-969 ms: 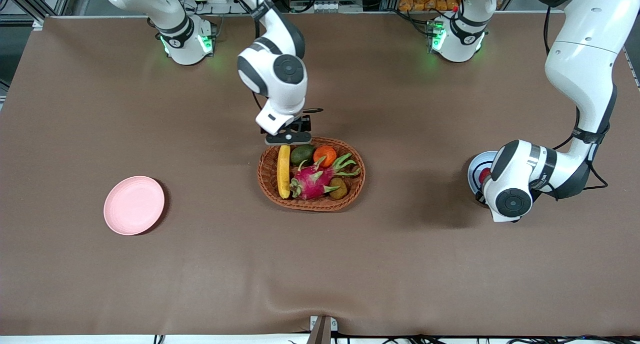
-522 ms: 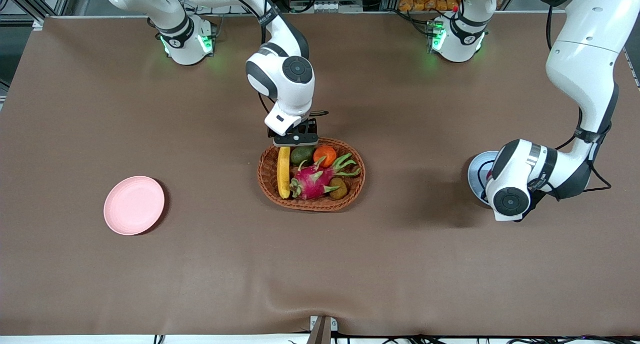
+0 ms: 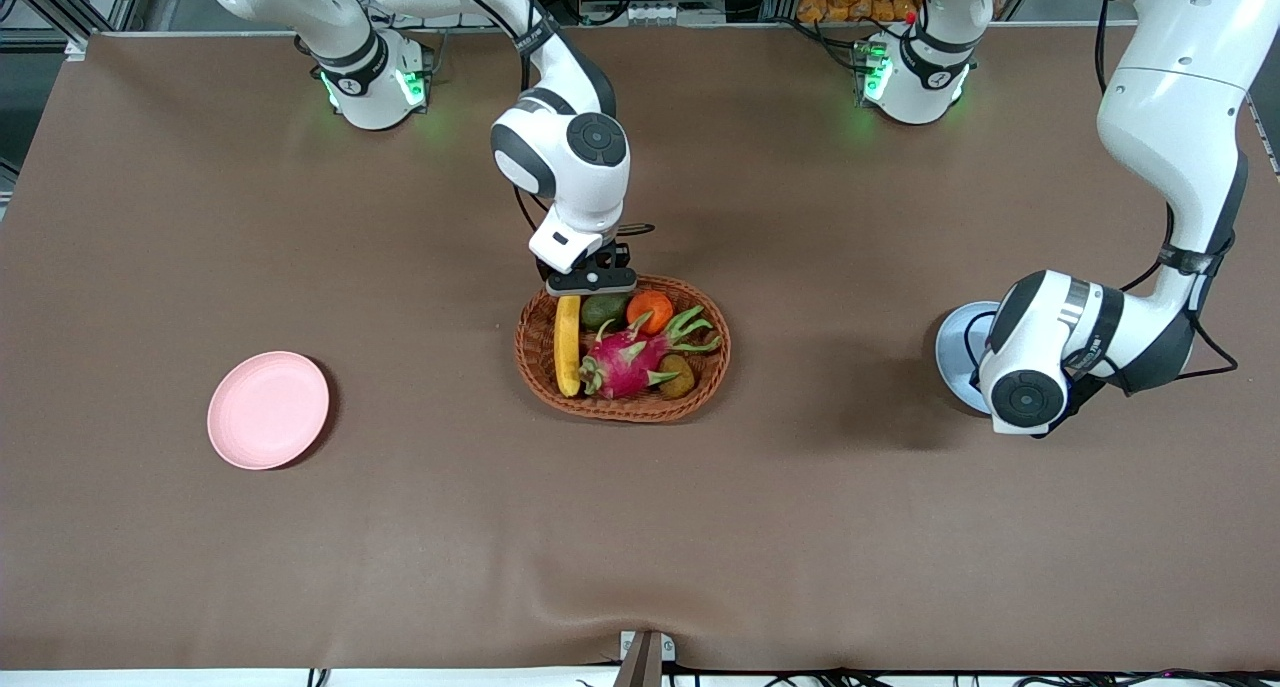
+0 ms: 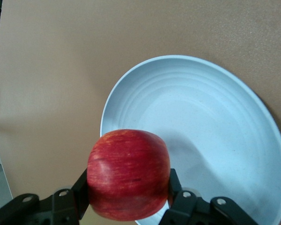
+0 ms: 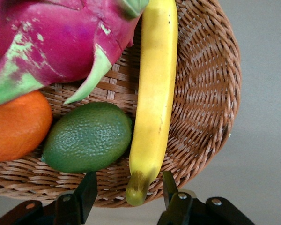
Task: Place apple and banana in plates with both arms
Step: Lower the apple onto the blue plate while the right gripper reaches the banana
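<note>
On the surface (image 3: 200,567), the apple (image 4: 129,174), clamped in the left pincer (image 4: 129,202), has been carried over the blue plate (image 3: 958,345), so release looks near; the right pincer (image 5: 129,193) has been lowered, open, astride the banana (image 5: 152,101) in the basket (image 3: 625,403)

A robotics lab: brown-covered table (image 3: 400,527), green-lit arm bases (image 3: 375,85), aluminium framing and cables along the edge.
</note>
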`<state>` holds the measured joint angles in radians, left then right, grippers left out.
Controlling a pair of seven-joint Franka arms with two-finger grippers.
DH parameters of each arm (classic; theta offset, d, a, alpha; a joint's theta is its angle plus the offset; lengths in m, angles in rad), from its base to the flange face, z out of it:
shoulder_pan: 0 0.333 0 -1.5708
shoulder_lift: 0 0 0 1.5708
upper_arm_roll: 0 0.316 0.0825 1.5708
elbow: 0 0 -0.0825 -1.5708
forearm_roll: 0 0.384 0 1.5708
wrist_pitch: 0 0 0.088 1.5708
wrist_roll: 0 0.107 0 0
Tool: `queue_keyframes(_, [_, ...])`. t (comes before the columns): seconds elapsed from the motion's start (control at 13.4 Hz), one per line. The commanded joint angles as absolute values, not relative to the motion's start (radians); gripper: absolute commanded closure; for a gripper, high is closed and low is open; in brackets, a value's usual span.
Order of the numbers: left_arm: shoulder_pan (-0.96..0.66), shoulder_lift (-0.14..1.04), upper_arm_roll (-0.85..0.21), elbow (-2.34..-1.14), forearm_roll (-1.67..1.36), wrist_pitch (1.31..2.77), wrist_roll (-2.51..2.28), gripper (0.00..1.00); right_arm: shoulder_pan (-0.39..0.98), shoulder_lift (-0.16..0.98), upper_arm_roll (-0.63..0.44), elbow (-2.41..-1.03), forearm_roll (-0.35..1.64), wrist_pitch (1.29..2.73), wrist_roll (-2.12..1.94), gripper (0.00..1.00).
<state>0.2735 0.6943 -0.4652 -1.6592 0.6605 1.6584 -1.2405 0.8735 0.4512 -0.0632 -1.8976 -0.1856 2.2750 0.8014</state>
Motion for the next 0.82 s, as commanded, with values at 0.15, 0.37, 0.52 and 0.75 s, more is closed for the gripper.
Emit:
queue_keyframes(0.15, [0.249,0.681,-0.465,-1.671,0.709,1.617,-1.229,0.00,0.876,0.446,-0.066,-1.902,-0.222,2.254,0.825,0.50])
queue_keyframes(0.37, [0.245,0.675,-0.465,-1.652,0.707,1.601,-1.232,0.00,0.876,0.443,-0.066,-1.902,-0.224,2.229,0.825,0.57])
queue_keyframes(0.52, [0.245,0.669,-0.474,-1.600,0.697,1.588,-1.230,0.00,0.876,0.440,-0.067,-1.901,-0.225,2.229,0.825,0.57])
queue_keyframes(0.75, [0.239,0.631,-0.532,-1.565,0.686,1.526,-1.188,0.00,0.874,0.442,-0.069,-1.896,-0.244,2.235,0.825,0.57])
